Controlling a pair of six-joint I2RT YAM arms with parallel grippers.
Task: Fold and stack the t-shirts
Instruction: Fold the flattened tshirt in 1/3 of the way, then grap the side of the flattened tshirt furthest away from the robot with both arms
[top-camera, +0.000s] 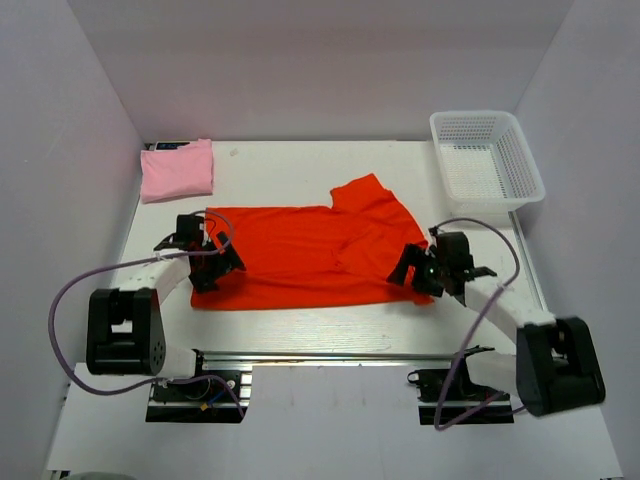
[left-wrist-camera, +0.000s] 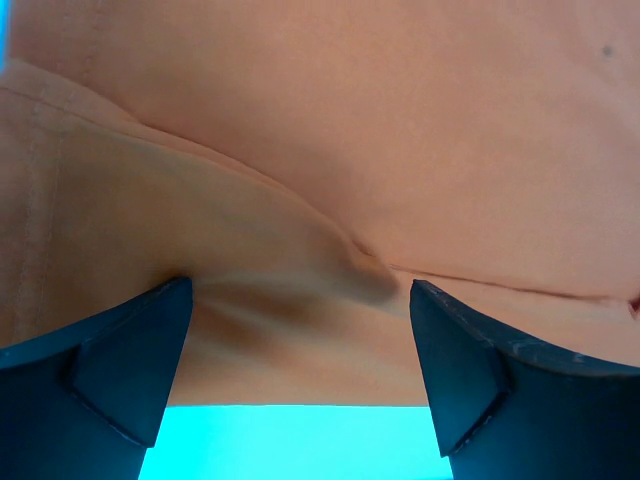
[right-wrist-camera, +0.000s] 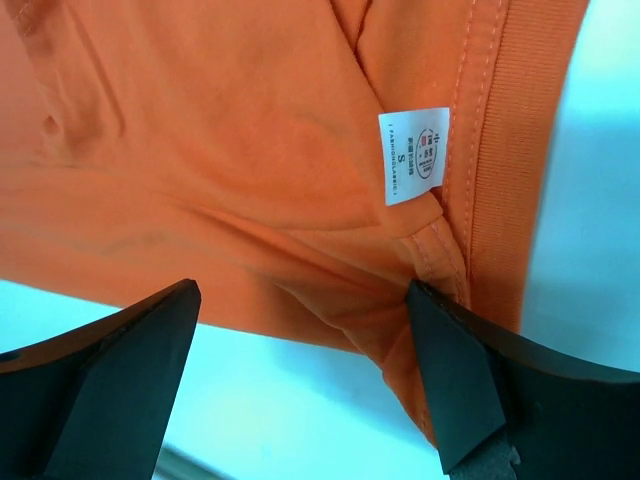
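The white mesh basket stands at about 1 o'clock on the table, and only its own lattice floor shows inside; both shirts lie outside it on the tabletop. The pale pink t-shirt, a folded rectangle, sits at about 10 o'clock, well apart from the basket. The orange-red t-shirt is spread flat across the middle of the table, with one flap turned over toward 1 o'clock. The left gripper is down at the shirt's 8 o'clock edge. Its wrist camera shows the dark fingers spread wide over the cloth, with a raised wrinkle of orange fabric running between them and nothing pinched. Whether the tips press the cloth I cannot tell. The right gripper is at the shirt's 4 o'clock corner, and its jaws likewise stand wide apart. Between and beyond its fingers lie the ribbed neckband and a small white size label marked S. That gripper also holds nothing, and the fabric lies loose under the gap.
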